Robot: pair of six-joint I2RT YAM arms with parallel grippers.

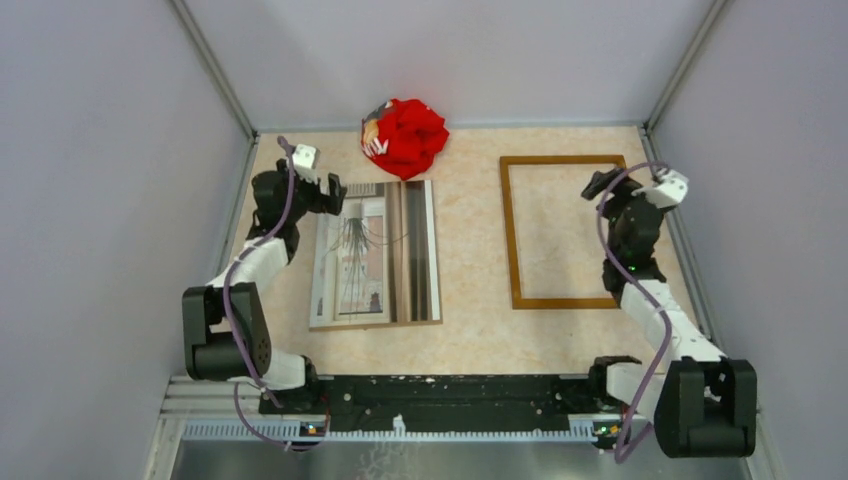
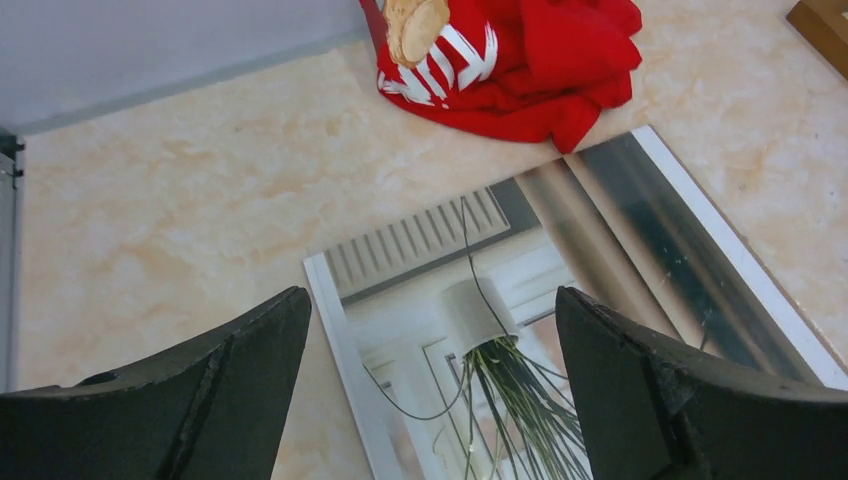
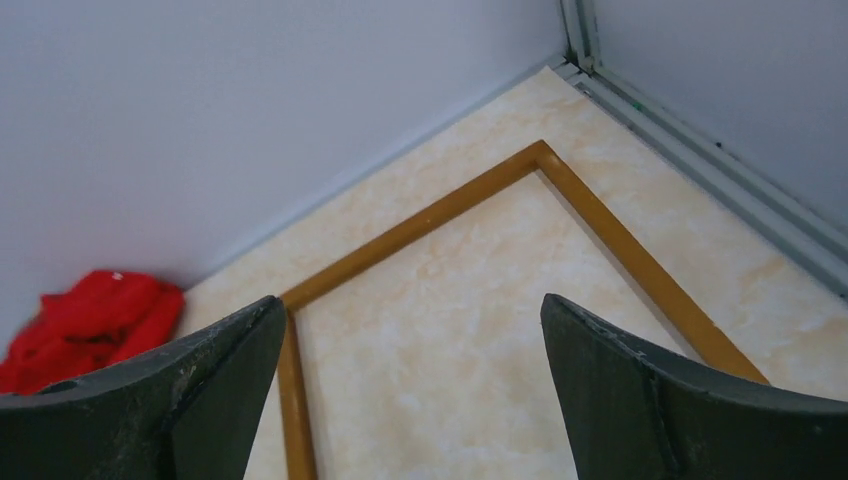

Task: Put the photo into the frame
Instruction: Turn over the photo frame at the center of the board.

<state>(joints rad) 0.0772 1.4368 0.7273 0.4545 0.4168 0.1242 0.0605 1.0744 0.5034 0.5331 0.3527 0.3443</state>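
1. While both arms hang over the table (image 1: pixel 470 260), the left gripper (image 1: pixel 325 190) sits at the photo's (image 1: pixel 375 255) far-left corner, jaws spread wide, nothing held.
2. Left wrist cam: photo (image 2: pixel 520 330) lies flat, pic side up. Its far-left corner shows in the gap of the left gripper (image 2: pixel 432 310), and both fingers (image 2: pixel 230 380) are clear of the print. Can't tell if the tips touch the table.
3. Photo is on the left half of the table, long side running near-to-far. Window, trailing plant and brown curtains are visible.
4. Thin brown strip (image 1: pixel 380 323) shows along the photo's near edge. Can't tell what it is.
5. Right gripper (image 1: pixel 598 185) is near the frame's (image 1: pixel 512 230) far-right corner, jaws wide apart, holding nothing.
6. Right wrist cam: frame (image 3: pixel 420 225) lies ahead of the right gripper (image 3: pixel 412 305). Far bar and far-right corner are seen between the fingers (image 3: pixel 640 400), no contact.
7. Frame lies flat on the right half of the table, well apart from the photo. Only bare tabletop shows inside its opening.
8. Red cloth (image 1: pixel 405 137) is bunched by the back wall, just beyond the photo's far edge. Touching or not, can't tell.
9. Writing: red cloth (image 2: pixel 520 60) has white lettering plus a tan graphic. The fabric is crumpled, so the letters aren't readable.
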